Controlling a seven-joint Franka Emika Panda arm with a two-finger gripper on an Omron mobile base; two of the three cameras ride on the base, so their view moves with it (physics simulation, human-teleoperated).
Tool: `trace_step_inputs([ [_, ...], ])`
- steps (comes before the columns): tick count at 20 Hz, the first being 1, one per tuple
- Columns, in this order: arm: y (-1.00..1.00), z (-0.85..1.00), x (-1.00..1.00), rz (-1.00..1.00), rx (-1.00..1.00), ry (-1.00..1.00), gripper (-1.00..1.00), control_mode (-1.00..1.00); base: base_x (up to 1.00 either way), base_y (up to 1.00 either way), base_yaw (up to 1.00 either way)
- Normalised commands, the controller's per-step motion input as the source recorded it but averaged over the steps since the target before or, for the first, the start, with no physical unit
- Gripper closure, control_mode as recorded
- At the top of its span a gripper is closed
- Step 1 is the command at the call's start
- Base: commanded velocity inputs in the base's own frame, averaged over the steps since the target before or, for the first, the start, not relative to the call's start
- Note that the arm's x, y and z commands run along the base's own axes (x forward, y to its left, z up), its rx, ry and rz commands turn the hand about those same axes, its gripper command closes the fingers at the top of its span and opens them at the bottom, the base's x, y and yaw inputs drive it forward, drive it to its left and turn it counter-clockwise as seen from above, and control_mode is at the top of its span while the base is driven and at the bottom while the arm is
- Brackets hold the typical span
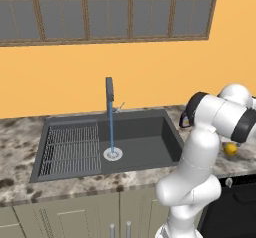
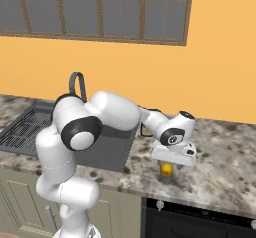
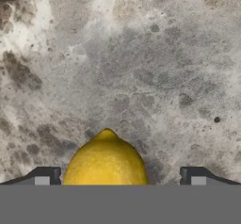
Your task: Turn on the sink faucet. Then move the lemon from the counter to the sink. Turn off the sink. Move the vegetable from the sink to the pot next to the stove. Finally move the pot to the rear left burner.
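The yellow lemon (image 3: 106,161) lies on the speckled counter (image 3: 141,68), right of the sink (image 1: 135,137). My gripper (image 3: 120,177) hangs straight over it, open, one fingertip on each side of the fruit and neither touching it. In the right base view the lemon (image 2: 166,169) peeks out just under the hand (image 2: 173,154); in the left base view the lemon (image 1: 230,149) shows behind my forearm. The dark faucet (image 1: 109,96) stands behind the basin with a blue stream of water running down to the silver drain (image 1: 113,154).
A ribbed rack (image 1: 71,148) covers the sink's left half. The black stove (image 2: 200,222) begins below the counter edge at the right. An orange wall and windows rise behind the counter. My white arm (image 2: 107,114) reaches across the sink's right rim.
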Motion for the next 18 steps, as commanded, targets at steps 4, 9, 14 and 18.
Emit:
trace_step_inputs([
  [4,0.15,-0.02,-0.22,0.00,0.00,0.00,-1.00,-1.00,0.00,0.00,0.00],
  [9,0.07,-0.03,-0.25,0.01,0.00,0.00,-1.00,-1.00,0.00,0.00,0.00],
  [14,0.03,-0.02,-0.15,0.06,0.00,-0.02,-1.00,-1.00,0.00,0.00,0.00],
  [18,0.18,-0.04,0.04,0.12,0.00,-0.02,-1.00,-1.00,0.00,0.00,0.00],
])
